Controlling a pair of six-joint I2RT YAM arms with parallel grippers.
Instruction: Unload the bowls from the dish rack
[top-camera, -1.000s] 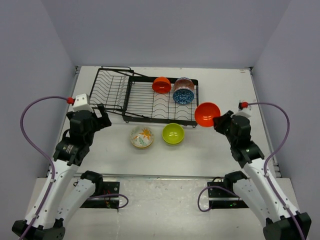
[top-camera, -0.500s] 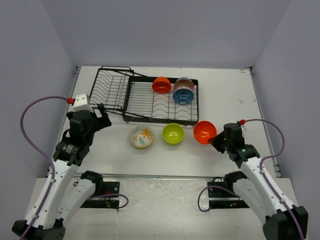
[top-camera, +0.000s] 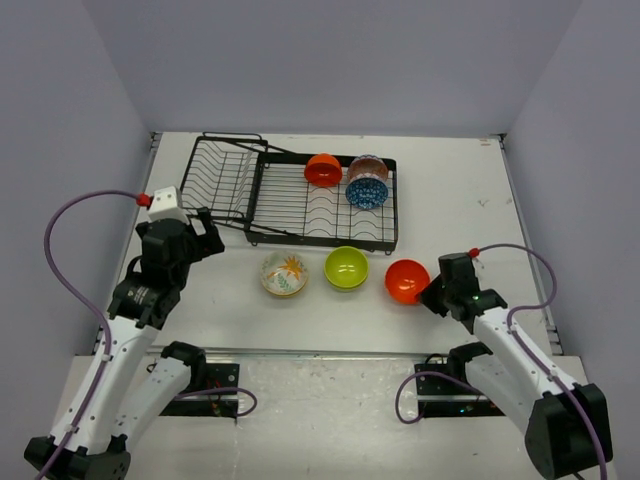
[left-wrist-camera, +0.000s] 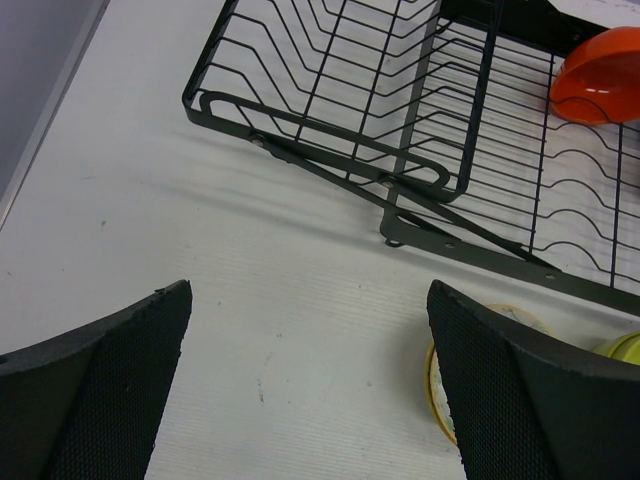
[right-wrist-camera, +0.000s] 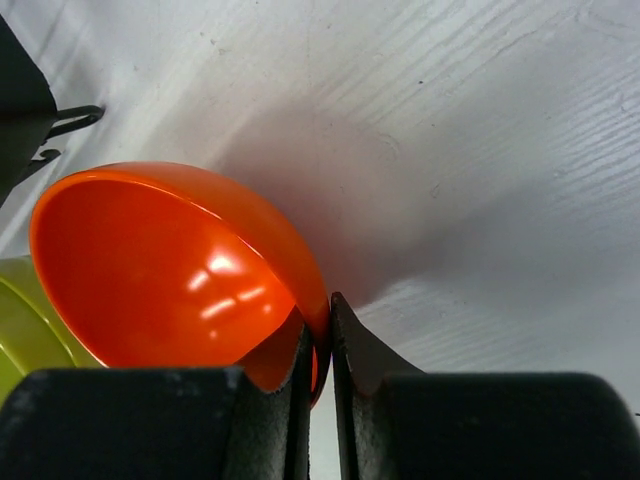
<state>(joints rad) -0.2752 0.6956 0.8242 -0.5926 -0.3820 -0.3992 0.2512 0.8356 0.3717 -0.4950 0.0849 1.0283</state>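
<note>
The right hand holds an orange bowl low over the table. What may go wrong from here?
The right hand pinches the orange bowl only at its rim, and the bowl is tilted; if released now, it might rock or tip. The green bowl lies close beside it, so they may knock together.

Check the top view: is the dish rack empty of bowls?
No, an orange bowl and a blue bowl sit in the rack.

Before the dish rack are a floral bowl, lime bowl and orange bowl.
</note>
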